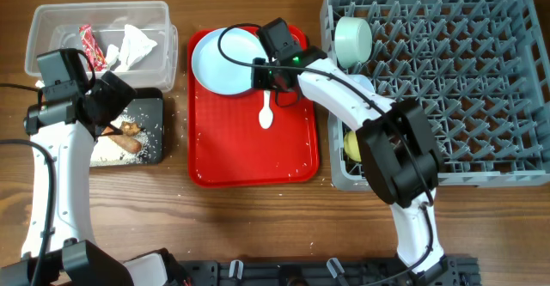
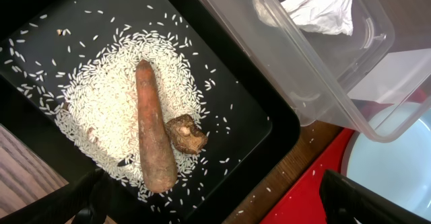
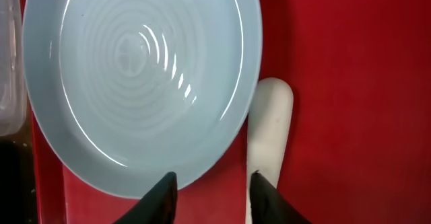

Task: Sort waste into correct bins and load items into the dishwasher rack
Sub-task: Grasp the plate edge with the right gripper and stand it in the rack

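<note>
- Wood-grain table (image 1: 249, 226) carries a flat red tray (image 1: 292, 149); the pale blue round plate (image 3: 135, 76) lies on it, glossy, with faint concentric ridges.
- White spoon (image 3: 269, 130) lies on the tray just beside the plate's rim.
- Right gripper (image 3: 212, 196) hangs over that rim, fingers parted, gripping nothing.
- Left gripper (image 2: 219, 200) is spread wide above the black tray (image 2: 256, 130), where a brown carrot-like stick (image 2: 153, 133) and small scrap (image 2: 186, 134) lie on white rice (image 2: 101, 103).
- Crumpled tissue (image 2: 323, 5) sits in the clear tub (image 2: 316, 83).
</note>
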